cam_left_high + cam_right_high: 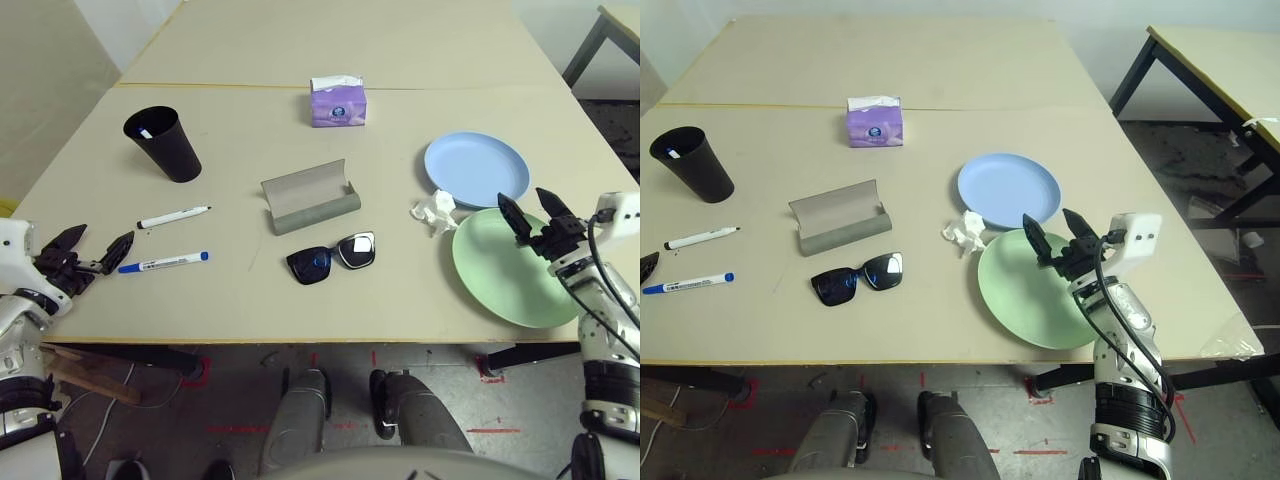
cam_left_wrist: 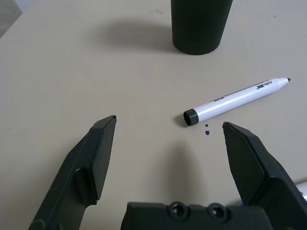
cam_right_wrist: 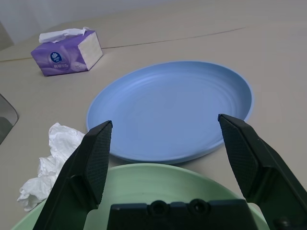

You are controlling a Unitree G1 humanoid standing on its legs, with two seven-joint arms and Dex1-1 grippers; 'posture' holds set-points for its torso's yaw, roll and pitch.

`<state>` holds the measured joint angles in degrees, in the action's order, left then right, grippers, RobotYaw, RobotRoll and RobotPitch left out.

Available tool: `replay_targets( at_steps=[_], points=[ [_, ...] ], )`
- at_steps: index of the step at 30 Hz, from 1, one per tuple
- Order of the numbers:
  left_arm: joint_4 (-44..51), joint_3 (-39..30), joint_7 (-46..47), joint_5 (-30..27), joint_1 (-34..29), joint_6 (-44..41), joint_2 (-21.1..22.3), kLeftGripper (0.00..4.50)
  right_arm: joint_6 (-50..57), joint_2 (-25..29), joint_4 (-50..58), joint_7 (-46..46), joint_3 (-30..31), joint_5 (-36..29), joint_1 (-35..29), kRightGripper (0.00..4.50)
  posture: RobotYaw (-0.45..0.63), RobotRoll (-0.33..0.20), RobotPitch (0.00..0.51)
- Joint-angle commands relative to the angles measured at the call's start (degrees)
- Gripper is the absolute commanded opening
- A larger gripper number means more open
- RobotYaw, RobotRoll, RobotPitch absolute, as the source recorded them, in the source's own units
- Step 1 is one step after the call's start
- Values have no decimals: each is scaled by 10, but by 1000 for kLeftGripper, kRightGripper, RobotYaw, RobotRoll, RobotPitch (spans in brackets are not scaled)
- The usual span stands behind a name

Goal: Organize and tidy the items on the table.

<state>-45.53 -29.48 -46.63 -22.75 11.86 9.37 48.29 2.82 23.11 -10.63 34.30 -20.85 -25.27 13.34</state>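
A black cup point(image 1: 164, 142) is standing near the desk's point(image 1: 250, 290) left edge with a white, blue-tipped object showing inside it. The grey glasses case point(image 1: 309, 197) is lying open and empty mid-desk, the black sunglasses point(image 1: 331, 257) resting just nearer the front edge. Both plates are holding nothing: the light-blue plate point(image 1: 477, 168) is sitting near the right edge, the light-green plate point(image 1: 505, 266) near the front edge, the crumpled tissue point(image 1: 434, 210) beside them. The black-capped marker point(image 1: 173, 216) and blue-capped marker point(image 1: 163, 262) are lying by the front-left corner. A purple tissue box point(image 1: 339, 102) is sitting by the seam. The left gripper point(image 1: 97, 248) is hovering open and empty near the markers; the right gripper point(image 1: 534, 211) is gaping empty over the green plate.
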Motion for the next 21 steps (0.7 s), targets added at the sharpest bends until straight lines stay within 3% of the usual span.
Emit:
replay_targets(
  at_steps=[1, 6, 21],
  points=[
    [4, 4, 2, 3, 3, -5, -8, 4500, 4, 11, 5, 1, -10, -8, -12, 4468, 65, 0, 193],
    [5, 14, 7, 6, 10, -2, -32, 4500, -3, 45, -18, 5, -39, -15, -11, 4468, 67, 0, 190],
    [0, 21, 7, 8, 23, -3, -42, 4500, -10, 57, -43, 13, -40, -11, 3, 4468, 45, 0, 179]
  ],
)
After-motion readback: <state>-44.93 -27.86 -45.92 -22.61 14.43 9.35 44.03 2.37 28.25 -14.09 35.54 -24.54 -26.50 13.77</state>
